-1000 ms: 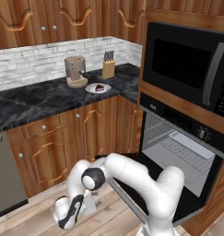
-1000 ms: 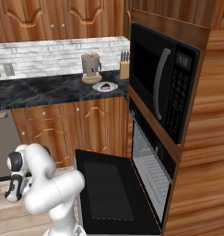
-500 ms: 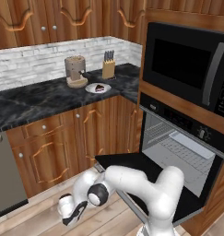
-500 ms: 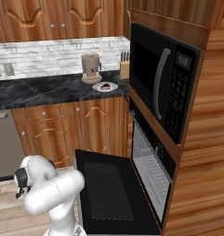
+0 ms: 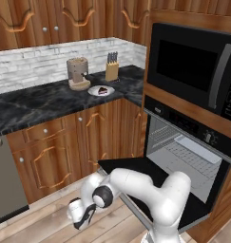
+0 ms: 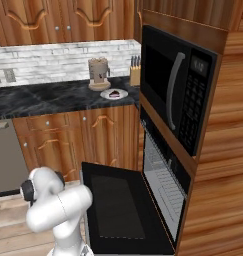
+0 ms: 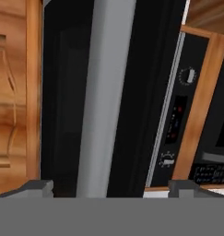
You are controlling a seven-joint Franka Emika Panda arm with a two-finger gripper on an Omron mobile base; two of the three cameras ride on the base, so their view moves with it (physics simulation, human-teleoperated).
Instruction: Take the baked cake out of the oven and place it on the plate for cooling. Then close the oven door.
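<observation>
The baked cake [image 5: 102, 89] [image 6: 113, 93] is a small dark wedge lying on the plate [image 5: 93, 90] [image 6: 121, 94] on the black counter. The oven [image 5: 189, 153] [image 6: 163, 175] stands open, and its oven door [image 5: 155, 178] [image 6: 115, 205] hangs down flat. My gripper [image 5: 83, 219] is low near the floor, just left of the door's front edge, open and holding nothing. In the hand view the gripper [image 7: 111, 188] faces the door's long silver bar handle [image 7: 104, 92], which runs between its spread fingertips [image 7: 37, 186].
A pale baking tray [image 5: 198, 149] lies on the oven rack. A coffee grinder [image 5: 78, 73] and a knife block [image 5: 111, 70] stand behind the plate. The microwave [image 5: 195, 66] sits above the oven. Wooden cabinet doors [image 5: 50, 156] line the left, and the oven's control strip [image 7: 178, 120] shows beside the handle.
The hand has shifted right toward the door's front edge. The jaws stayed wide. Cake, plate and door have not moved.
</observation>
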